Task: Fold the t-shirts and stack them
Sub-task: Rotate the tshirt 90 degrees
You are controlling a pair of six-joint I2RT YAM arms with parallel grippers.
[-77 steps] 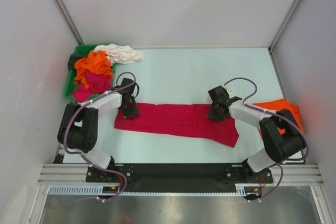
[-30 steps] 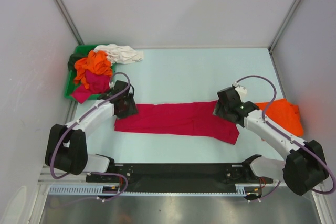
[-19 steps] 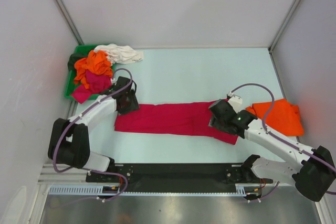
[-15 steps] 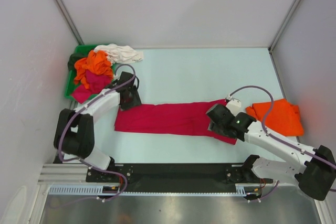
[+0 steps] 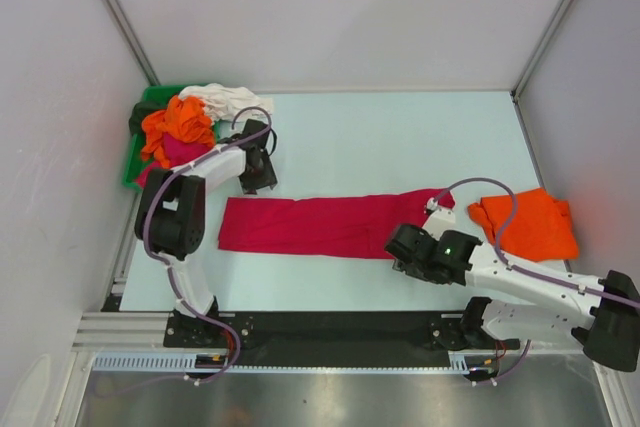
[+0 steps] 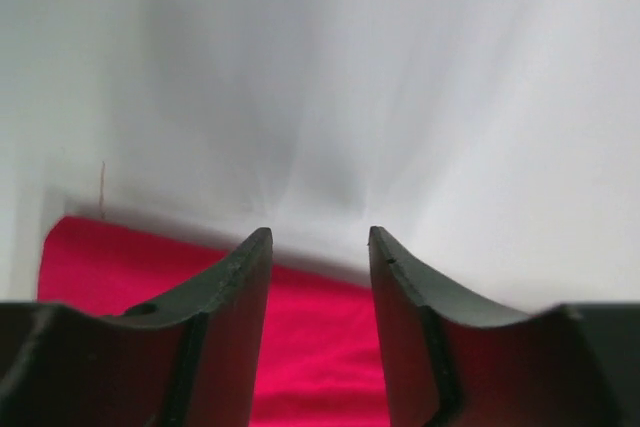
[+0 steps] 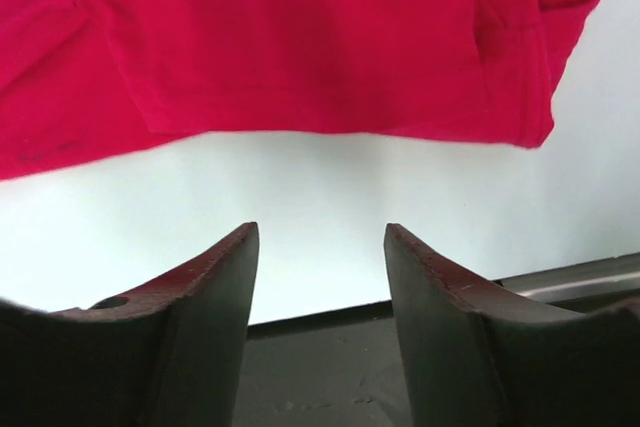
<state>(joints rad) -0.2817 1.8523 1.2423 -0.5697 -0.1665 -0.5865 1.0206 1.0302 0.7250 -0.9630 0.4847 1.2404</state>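
Note:
A large crimson-red t-shirt (image 5: pixel 320 225) lies folded into a long strip across the table. My left gripper (image 5: pixel 261 181) stands open just beyond the strip's left end, nothing between its fingers (image 6: pixel 320 237); red cloth (image 6: pixel 315 357) shows below them. My right gripper (image 5: pixel 400 246) is open and empty at the strip's near edge, towards its right end. In the right wrist view the red shirt (image 7: pixel 300 37) lies beyond the open gripper (image 7: pixel 320 232). A folded orange t-shirt (image 5: pixel 527 224) rests at the far right.
At the back left a green bin (image 5: pixel 132 169) holds a heap of orange (image 5: pixel 178 122), magenta (image 5: pixel 180 153) and dark (image 5: pixel 140 117) shirts, with a white one (image 5: pixel 235 100) spilling over its rim. A black rail (image 5: pixel 330 325) runs along the table's near edge.
The left gripper has moved off the shirt's left end towards the back. The right gripper has moved towards the near edge, off the shirt's right end. Both jaws have opened wider.

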